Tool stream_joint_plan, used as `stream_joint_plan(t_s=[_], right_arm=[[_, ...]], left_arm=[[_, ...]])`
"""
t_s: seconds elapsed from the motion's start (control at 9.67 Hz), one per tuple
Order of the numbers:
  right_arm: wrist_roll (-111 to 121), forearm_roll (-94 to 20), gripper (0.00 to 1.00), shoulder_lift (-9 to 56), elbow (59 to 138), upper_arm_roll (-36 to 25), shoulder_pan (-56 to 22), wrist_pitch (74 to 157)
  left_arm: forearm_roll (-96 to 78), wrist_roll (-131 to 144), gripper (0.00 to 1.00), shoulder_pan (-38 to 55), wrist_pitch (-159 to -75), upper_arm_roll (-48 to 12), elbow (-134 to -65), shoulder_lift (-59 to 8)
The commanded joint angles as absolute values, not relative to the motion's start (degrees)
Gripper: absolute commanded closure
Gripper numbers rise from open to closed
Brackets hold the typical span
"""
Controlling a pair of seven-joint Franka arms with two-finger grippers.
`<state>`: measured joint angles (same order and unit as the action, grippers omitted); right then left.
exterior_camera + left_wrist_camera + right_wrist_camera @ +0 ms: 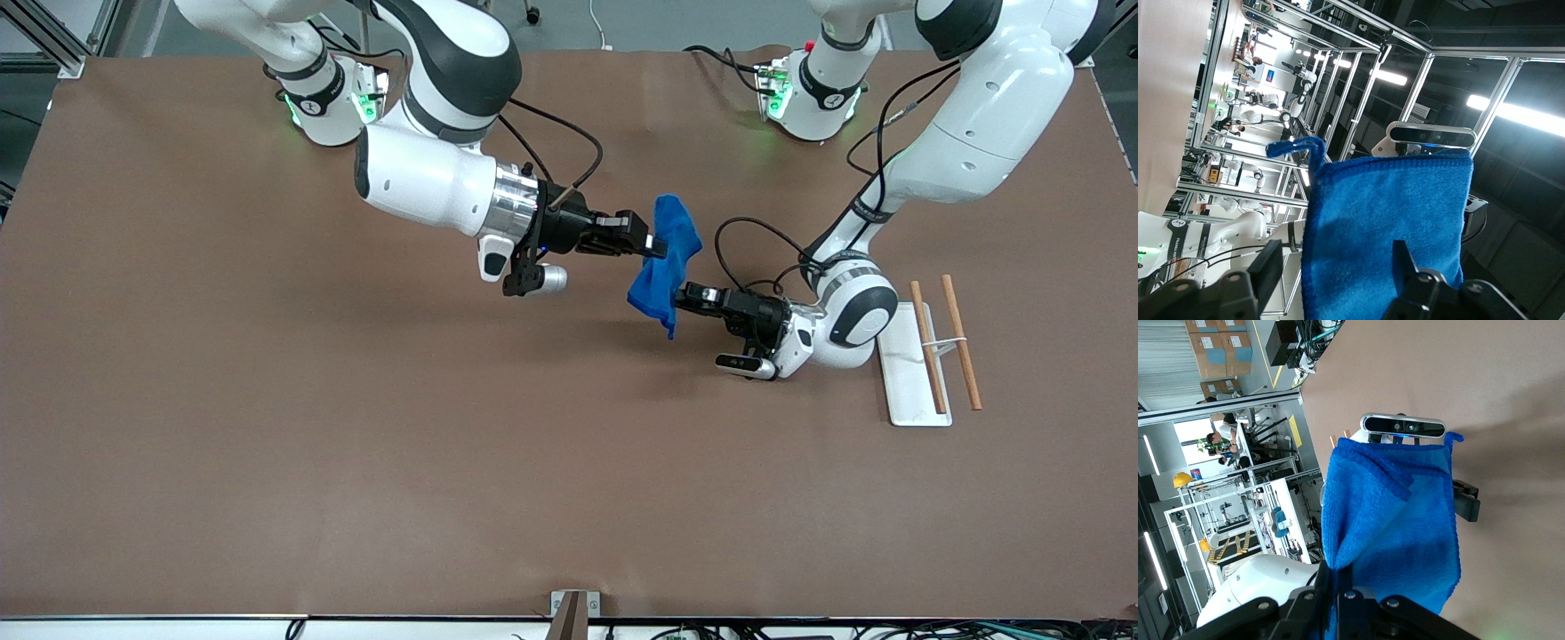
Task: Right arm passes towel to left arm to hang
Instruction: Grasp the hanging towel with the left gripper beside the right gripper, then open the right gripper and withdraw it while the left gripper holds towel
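The bright blue towel hangs in the air over the middle of the table. My right gripper is shut on the towel's upper part; in the right wrist view its jaws pinch a fold of the towel. My left gripper is open at the towel's lower part. In the left wrist view one edge of the towel lies between the two spread fingers. The towel's small loop sticks out at one corner.
A rack with a white base and two wooden rods stands on the brown table toward the left arm's end, beside the left arm's wrist. A small wooden post stands at the table edge nearest the front camera.
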<state>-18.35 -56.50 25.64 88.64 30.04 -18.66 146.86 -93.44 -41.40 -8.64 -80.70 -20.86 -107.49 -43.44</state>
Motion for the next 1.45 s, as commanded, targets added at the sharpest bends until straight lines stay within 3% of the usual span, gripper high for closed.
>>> stream_joint_plan(t_s=[0.0,0.41,0.62,0.72,0.83,1.03,1.24,1.34], right_arm=[[-18.9,-57.7,1.00,26.1,87.6,30.5,-18.8,147.2],[-19.2,-57.7,1.00,26.1,87.6,30.5,-18.8,147.1],[-19.6,-57.6,1.00,26.1,87.7,30.5,-18.6,146.9],[-21.9,-57.0,0.65,25.9,87.9,30.4,-17.7,145.3],[-22.5,-54.8,0.01,24.5,89.7,29.7,-16.1,141.0],[-22.7,-45.7,0.00,20.0,96.4,29.3,-9.3,135.9],[-23.0,-32.7,0.00,18.0,97.2,29.0,-1.0,125.0],[-23.2,-26.3,0.00,16.6,97.2,25.7,0.7,120.5]], left_arm=[[-94.2,-41.5,0.47,-9.0,-81.2,-21.0,-108.2,-43.7],[-93.8,-38.8,0.98,-9.8,-79.4,-20.9,-106.3,-43.6],[-93.3,-27.7,1.00,-11.2,-79.3,-20.8,-102.1,-43.0],[-93.1,-22.9,1.00,-11.8,-79.5,-20.5,-100.0,-42.4],[-91.5,-16.7,1.00,-11.8,-80.8,-19.6,-98.5,-40.8],[-86.9,-5.9,1.00,-12.5,-83.6,-18.1,-95.4,-37.8],[-80.5,3.6,1.00,-12.7,-86.6,-16.2,-92.1,-34.9],[-76.2,7.2,1.00,-12.7,-89.3,-15.6,-91.1,-33.8]])
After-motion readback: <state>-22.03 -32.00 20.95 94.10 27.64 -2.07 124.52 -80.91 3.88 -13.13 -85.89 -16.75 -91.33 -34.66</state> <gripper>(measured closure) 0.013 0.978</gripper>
